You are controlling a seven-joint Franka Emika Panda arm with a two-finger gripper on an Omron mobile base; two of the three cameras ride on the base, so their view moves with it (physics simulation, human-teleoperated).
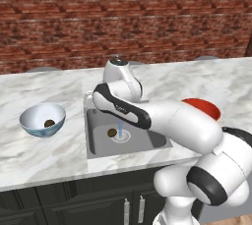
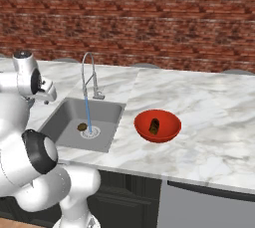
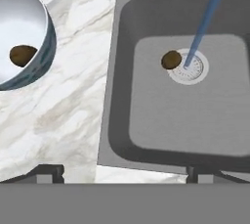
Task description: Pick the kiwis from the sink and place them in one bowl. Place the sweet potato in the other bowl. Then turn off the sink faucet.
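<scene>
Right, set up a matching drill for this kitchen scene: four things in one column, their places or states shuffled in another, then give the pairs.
1. dark reddish-brown sweet potato
2. olive-brown kiwi beside the round drain
3. second olive-brown kiwi
4. slim silver gooseneck faucet

A. in the white and blue bowl
B. running water
C. in the glossy red bowl
D. on the grey sink floor

Pairs: 1-C, 2-D, 3-A, 4-B
</scene>
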